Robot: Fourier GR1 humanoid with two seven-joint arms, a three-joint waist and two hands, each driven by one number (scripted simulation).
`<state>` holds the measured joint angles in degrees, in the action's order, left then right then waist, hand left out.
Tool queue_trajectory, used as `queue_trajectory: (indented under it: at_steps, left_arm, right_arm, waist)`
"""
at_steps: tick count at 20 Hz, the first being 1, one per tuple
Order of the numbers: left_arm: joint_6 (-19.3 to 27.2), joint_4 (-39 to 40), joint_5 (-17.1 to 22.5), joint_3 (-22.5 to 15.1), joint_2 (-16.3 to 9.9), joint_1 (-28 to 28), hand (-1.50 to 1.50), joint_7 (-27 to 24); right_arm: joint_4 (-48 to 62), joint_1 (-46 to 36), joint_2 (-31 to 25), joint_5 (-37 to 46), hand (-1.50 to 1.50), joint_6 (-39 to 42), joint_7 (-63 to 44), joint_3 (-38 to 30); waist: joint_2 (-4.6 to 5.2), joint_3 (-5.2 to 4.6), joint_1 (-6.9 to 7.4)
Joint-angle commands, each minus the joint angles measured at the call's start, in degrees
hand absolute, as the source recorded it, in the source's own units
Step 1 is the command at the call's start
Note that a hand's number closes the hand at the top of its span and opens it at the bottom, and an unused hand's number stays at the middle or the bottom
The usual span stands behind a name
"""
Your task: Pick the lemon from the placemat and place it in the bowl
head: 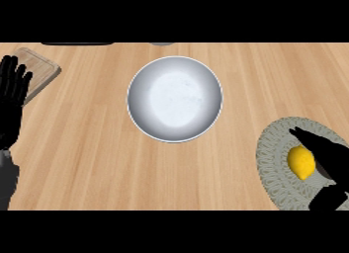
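1. Slippage is the main risk: the lemon (pixel 301 163) is rounded and smooth-looking, so it could roll out toward the counter (pixel 89 148) if the right hand (pixel 330 163) closes off-centre.
2. Right hand fingers lie straight and apart along the lemon's right side, one reaching past its top end; nothing is curled round the fruit yet, so I judge it ungrasped.
3. Dragging the placemat (pixel 275 158) is a second hazard, since the hand sits low over it.
4. Lemon: bright yellow, oval, lying on the grey patterned placemat at the right edge, well apart from the bowl (pixel 175 99), which is white and holds nothing.
5. Left hand (pixel 5 99) rests at the left edge, fingers straight, pointing up.
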<state>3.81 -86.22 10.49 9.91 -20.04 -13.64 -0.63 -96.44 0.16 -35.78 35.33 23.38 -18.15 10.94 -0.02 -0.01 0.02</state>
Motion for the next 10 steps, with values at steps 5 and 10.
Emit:
queue_trajectory:
  at_steps: [5,10]
  left_arm:
    - [-3.53,1.45,0.67,2.79,-0.27,1.47,0.00,-2.19]
    - [-1.94,3.34,-1.67,2.59,2.15,-0.25,0.00,-3.87]
  right_arm:
    - [10.13,-1.54,3.58,5.56,-1.50,-1.02,4.64,-2.97]
    - [10.06,-2.15,7.56,9.49,-1.50,0.18,2.94,-2.86]
  waist:
    - [0.04,0.02,0.09]
    - [0.03,0.01,-0.11]
